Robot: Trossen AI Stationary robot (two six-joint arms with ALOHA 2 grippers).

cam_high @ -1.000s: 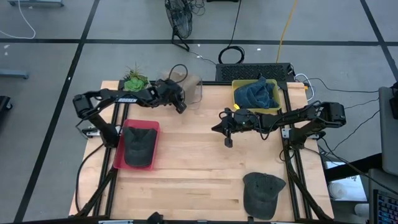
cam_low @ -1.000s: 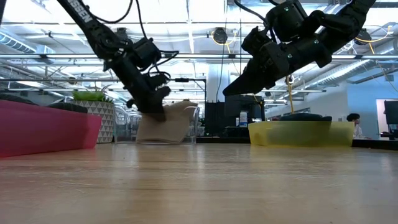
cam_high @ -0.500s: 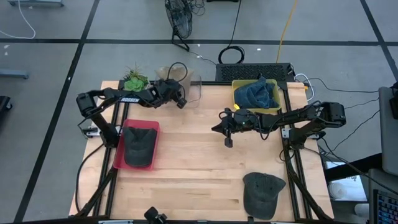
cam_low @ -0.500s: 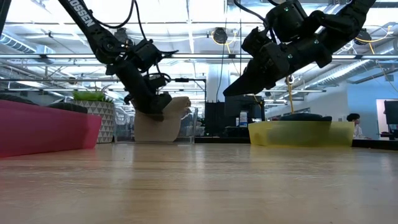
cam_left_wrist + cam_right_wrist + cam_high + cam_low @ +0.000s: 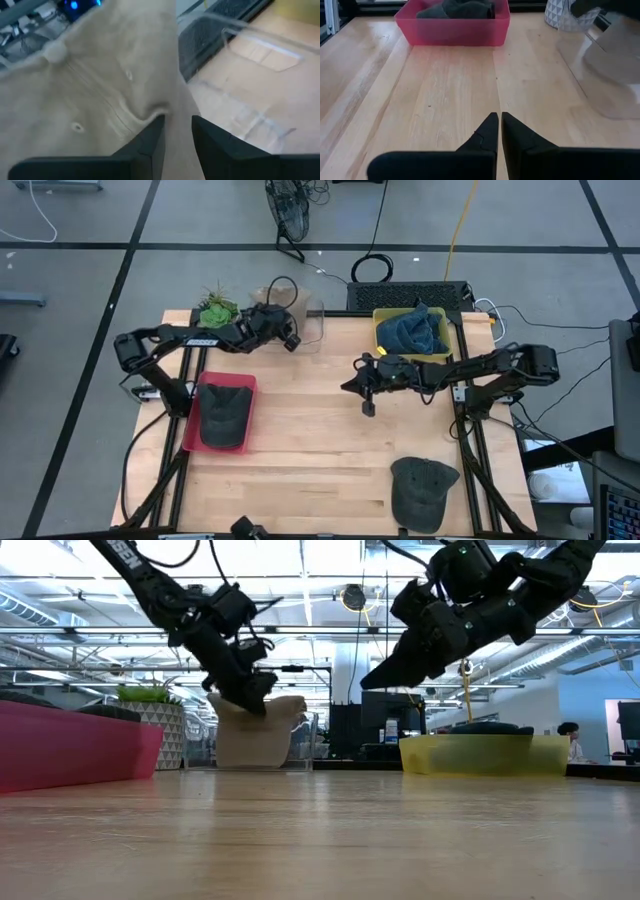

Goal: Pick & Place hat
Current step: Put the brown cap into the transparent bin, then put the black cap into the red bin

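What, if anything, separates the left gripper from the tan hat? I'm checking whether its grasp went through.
Nothing visible does. The left gripper is shut on the tan hat, fabric pinched between its fingers, over the clear bin at the table's far edge. The right gripper hangs shut mid-table.

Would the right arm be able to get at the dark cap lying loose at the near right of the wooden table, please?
Probably yes. The right gripper hangs shut and empty above mid-table, and only bare wooden table lies between it and the dark cap. The left gripper, shut on the beige hat at the far edge, is well clear.
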